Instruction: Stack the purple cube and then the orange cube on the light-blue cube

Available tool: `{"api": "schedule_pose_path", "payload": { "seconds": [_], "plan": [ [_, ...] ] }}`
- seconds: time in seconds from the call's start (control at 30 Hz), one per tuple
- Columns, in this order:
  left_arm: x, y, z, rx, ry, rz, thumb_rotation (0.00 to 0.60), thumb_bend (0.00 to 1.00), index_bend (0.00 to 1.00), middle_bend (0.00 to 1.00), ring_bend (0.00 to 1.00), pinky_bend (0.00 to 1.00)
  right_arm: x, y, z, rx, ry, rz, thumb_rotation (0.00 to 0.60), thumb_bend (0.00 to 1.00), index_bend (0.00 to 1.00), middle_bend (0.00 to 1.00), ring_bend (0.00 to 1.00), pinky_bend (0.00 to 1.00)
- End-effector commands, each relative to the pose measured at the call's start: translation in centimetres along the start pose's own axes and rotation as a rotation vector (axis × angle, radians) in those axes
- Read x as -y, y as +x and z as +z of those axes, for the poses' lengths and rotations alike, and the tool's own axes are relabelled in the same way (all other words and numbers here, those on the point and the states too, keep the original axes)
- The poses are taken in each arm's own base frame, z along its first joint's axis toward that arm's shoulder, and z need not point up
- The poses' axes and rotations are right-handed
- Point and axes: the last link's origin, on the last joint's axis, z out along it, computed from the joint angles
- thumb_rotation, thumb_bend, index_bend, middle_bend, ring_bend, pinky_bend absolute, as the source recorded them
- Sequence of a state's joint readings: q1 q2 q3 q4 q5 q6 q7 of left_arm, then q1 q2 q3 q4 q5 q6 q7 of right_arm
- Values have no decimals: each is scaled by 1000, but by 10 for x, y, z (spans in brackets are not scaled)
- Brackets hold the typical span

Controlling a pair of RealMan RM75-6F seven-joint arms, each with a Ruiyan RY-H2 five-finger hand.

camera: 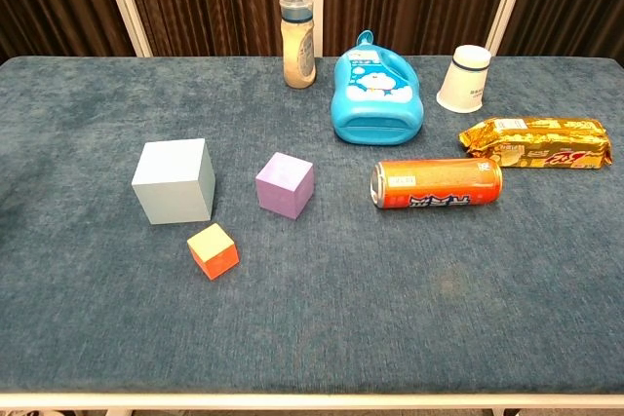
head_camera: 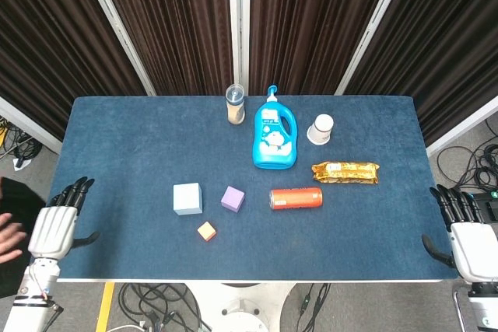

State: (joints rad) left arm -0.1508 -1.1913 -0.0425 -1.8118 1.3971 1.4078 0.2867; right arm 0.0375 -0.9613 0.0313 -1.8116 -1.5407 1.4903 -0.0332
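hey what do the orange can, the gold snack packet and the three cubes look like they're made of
Orange can: probably metal, silvery rim, glossy print. Gold snack packet: crinkled shiny foil or plastic film. Light-blue cube, purple cube, orange cube: matte, flat colour, maybe foam, painted wood or plastic; can't tell.

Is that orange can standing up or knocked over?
Lying on its side: the can rests lengthwise on the table, its top facing left.

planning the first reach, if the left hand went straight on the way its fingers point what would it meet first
Probably nothing: the left hand points up and slightly right along the table's left side. The light-blue cube lies well right of that line. Height is unclear.
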Motion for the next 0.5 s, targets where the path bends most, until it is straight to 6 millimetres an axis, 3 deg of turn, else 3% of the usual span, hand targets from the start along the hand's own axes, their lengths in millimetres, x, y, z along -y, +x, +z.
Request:
{"api": "schedule_pose_path", "payload": {
  "seconds": [0.03, 0.3, 0.5],
  "plan": [
    [-1, -1, -1, 1, -6, 2, 600, 133, 119, 176, 151, 266, 0, 0, -1, 4, -1, 0, 600, 232, 39, 52, 0, 0],
    [-9, 1, 1, -10, -39, 0, 600, 133, 119, 176, 152, 266, -1, 1, 0, 1, 4, 5, 600, 233, 39, 52, 0, 0],
    [-33, 5, 11, 2, -127, 30, 600, 133, 119, 176, 152, 266, 0, 0, -1, 2, 7, 2, 600, 232, 39, 52, 0, 0]
  ]
}}
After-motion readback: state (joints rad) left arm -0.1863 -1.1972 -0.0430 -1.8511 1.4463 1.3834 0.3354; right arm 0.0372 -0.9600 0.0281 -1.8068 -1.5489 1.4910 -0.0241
